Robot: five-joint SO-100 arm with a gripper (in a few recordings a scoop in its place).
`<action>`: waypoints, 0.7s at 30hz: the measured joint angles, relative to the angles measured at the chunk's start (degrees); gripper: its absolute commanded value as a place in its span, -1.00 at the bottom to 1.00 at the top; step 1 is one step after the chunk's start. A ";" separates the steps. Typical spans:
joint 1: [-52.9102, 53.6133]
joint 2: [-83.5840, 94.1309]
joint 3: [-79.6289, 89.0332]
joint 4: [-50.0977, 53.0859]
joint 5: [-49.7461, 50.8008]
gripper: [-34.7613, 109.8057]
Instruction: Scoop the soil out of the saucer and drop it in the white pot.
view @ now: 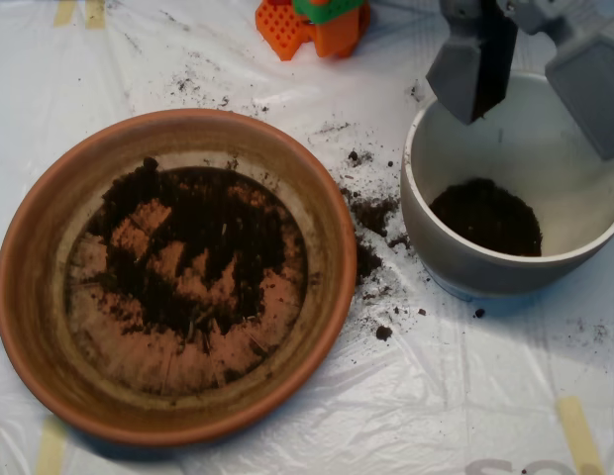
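The saucer point(35, 297) sits on the left half of the table, reaching close to the table's near edge, on a crinkled sheet of clear plastic point(436, 406) that covers the surface. Inside it the soil point(203, 257) lies as a thin, broken layer over the middle and upper part of the floor, with bare terracotta patches showing through it and a wide clean band of dish floor along the lower side. The white pot point(456, 259) stands toward the right edge of the table, just beside the saucer without touching it, and a dark heap of earth rests on its bottom, toward the near wall. Between the two vessels loose crumbs point(371, 213) are spilled on the plastic, thickest against the pot's left flank, with finer specks trailing up toward the far edge. The scoop point(530, 64) hangs over the pot's far rim at the table's far right corner; its two grey shells stand spread apart, released, one over the left part of the rim and one over the right, with nothing visible between them. An orange and green plastic part point(317, 22) lies at the far edge of the table, and strips of pale tape point(579, 430) hold the sheet near the near right corner.
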 measured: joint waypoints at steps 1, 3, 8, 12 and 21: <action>0.09 0.09 0.00 0.00 0.18 0.01; 1.05 0.26 0.00 0.70 0.70 0.02; 6.77 1.67 -0.97 2.72 1.76 0.04; 13.18 2.20 -2.64 2.99 2.99 0.05; 27.33 6.59 7.65 -0.97 4.22 0.04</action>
